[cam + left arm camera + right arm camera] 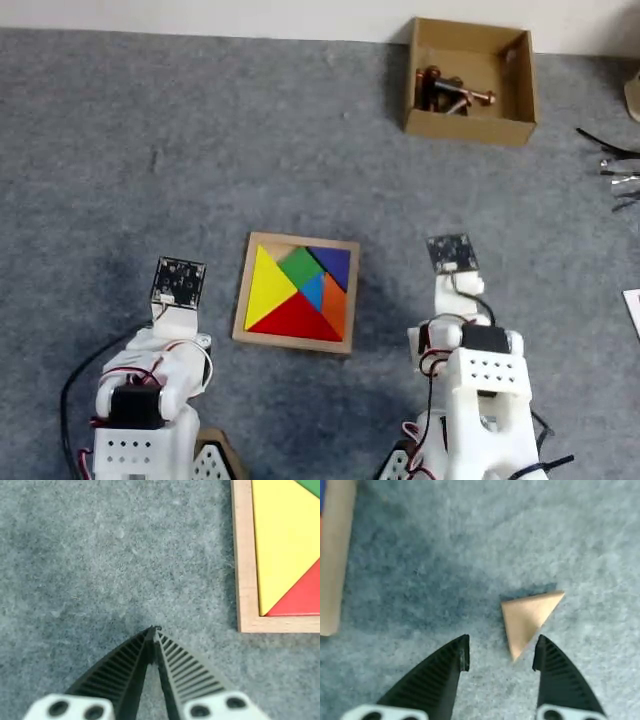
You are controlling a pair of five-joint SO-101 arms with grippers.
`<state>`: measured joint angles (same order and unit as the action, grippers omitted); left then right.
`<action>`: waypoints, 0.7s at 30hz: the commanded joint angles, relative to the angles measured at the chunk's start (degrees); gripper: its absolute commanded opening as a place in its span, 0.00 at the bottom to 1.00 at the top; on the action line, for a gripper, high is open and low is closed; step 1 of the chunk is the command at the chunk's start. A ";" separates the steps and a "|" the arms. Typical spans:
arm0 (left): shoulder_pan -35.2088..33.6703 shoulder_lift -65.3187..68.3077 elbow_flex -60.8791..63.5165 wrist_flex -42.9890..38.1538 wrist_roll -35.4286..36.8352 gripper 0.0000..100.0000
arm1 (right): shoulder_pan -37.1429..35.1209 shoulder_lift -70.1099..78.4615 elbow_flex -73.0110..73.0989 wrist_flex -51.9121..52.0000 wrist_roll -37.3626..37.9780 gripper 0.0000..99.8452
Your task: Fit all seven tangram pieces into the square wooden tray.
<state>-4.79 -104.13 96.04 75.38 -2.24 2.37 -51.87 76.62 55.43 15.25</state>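
Pickup seems in hand: tan triangle [527, 621] lies near the tray [243, 290], with the right gripper [502, 645] released over it; next it must lower and close. Left gripper [154, 630] sits clenched, empty, beside the tray.

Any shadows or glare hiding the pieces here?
High view: no glare on the tray, only soft dark patches on the carpet. Right wrist view: the triangle casts a thin dark shadow along one edge, its outline unhidden. Left wrist view: even light, faint shading around the left gripper.
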 commanded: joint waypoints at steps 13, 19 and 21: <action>-0.48 -0.31 1.10 0.26 -0.26 0.01 | 4.70 -1.19 1.01 -7.78 -1.93 0.20; -0.48 -0.31 1.10 0.26 -0.26 0.01 | -0.04 -1.19 0.92 -7.78 -5.63 0.20; -0.48 -0.31 1.10 0.26 -0.26 0.01 | -0.31 -1.19 0.48 -7.87 -7.03 0.20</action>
<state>-4.79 -104.13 96.04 75.38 -2.24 3.34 -51.87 78.29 49.10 10.07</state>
